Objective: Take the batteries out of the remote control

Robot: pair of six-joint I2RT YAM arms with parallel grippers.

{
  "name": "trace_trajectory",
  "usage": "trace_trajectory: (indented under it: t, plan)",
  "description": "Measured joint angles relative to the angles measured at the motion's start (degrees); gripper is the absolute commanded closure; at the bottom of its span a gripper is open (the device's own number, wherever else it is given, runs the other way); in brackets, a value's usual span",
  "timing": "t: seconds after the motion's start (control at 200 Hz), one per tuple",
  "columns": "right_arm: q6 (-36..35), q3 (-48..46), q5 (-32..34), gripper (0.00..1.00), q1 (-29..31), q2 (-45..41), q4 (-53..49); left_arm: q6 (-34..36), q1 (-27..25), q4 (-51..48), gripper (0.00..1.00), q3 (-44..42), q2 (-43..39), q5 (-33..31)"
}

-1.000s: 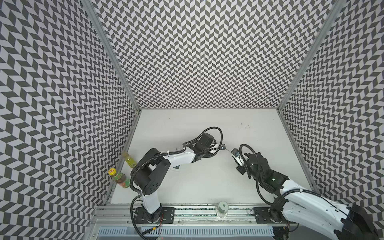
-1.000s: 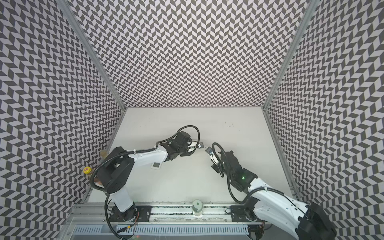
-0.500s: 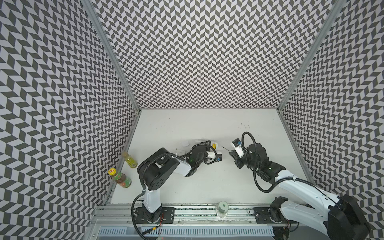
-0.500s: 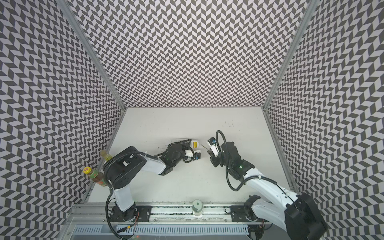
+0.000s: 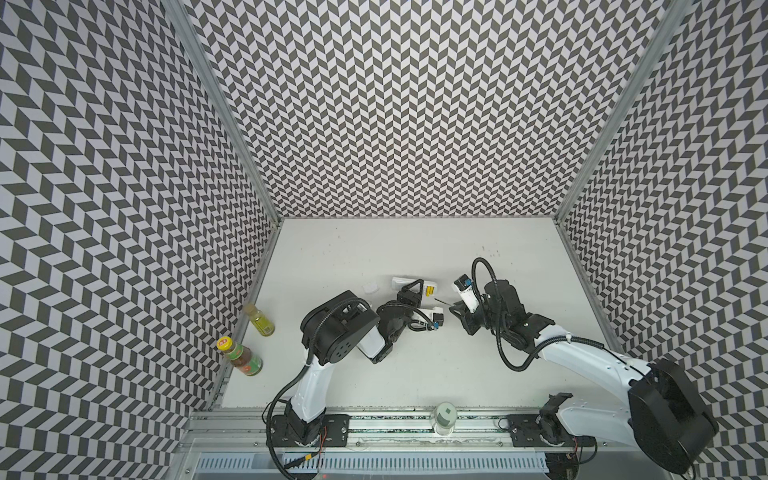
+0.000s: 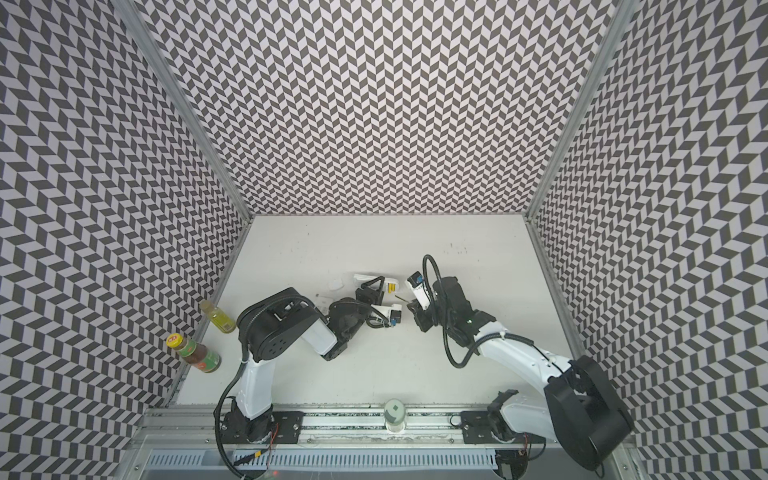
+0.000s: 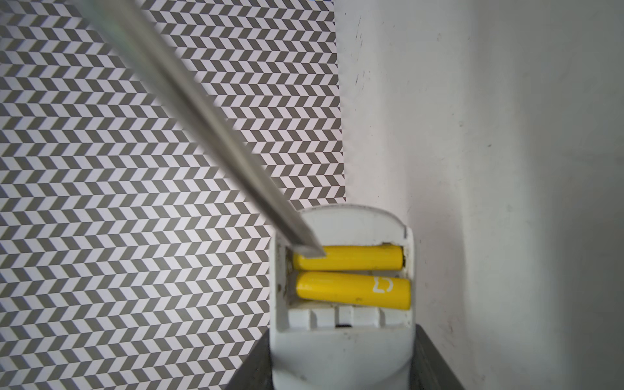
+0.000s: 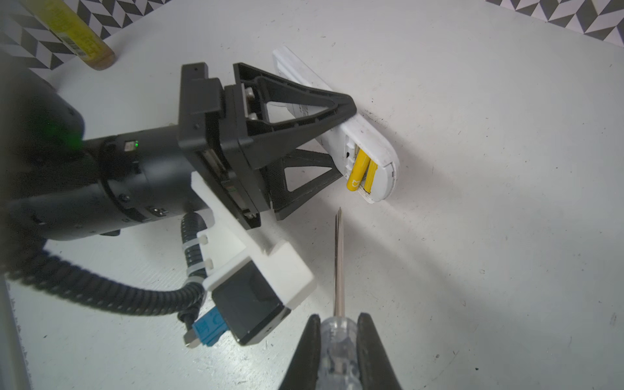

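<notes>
Beyond left claw (image 8: pixel 344 140), in remote (image 8: pixel 381 152): yellow batteries (image 8: pixel 358 167)

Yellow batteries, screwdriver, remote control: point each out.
yellow batteries (image 7: pixel 351 289): left wrist view, body of the logo-marked cell.
screwdriver (image 8: pixel 338 266): right wrist view, metal shaft.
remote control (image 8: pixel 380 153): right wrist view, white shell.

Top views look down from high; wrist cameras closely share the remote (image 8: pixel 376 147)

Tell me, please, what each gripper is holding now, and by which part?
The left gripper clamps the white remote across its body, beside the exposed yellow batteries. The right gripper pinches the screwdriver by its clear handle.
</notes>
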Motion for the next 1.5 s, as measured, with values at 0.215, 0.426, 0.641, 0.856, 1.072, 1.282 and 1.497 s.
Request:
trace_trajectory:
  t: [0.215,0.426,0.641,0.856,1.072,1.282,1.497]
  plan:
    - [3.7,0.4,1.7,1.00,0.0,4.2,3.7,3.0,-0.6,6.7,1.00,0.0,2.1,0.0]
    - [6.8,2.0,4.0,1.00,0.0,8.1,6.3,5.7,-0.8,9.2,1.00,0.2,6.4,0.0]
    - [8.3,2.2,4.2,1.00,0.0,9.1,7.3,7.8,-0.8,9.3,1.00,2.2,9.6,0.0]
    - [8.8,2.2,4.4,1.00,0.0,10.0,8.2,8.7,-0.8,9.3,1.00,2.6,9.8,-0.1]
    - [9.9,2.2,5.9,1.00,0.0,10.2,8.2,9.0,-0.8,9.3,1.00,2.6,9.9,0.0]
    - [9.9,2.2,6.1,1.00,0.4,11.0,9.5,9.0,-0.8,9.3,1.00,2.6,9.9,-0.5]
    - [7.6,2.3,5.7,1.00,1.1,12.5,9.8,9.4,-0.8,9.3,1.00,2.6,9.9,-0.1]
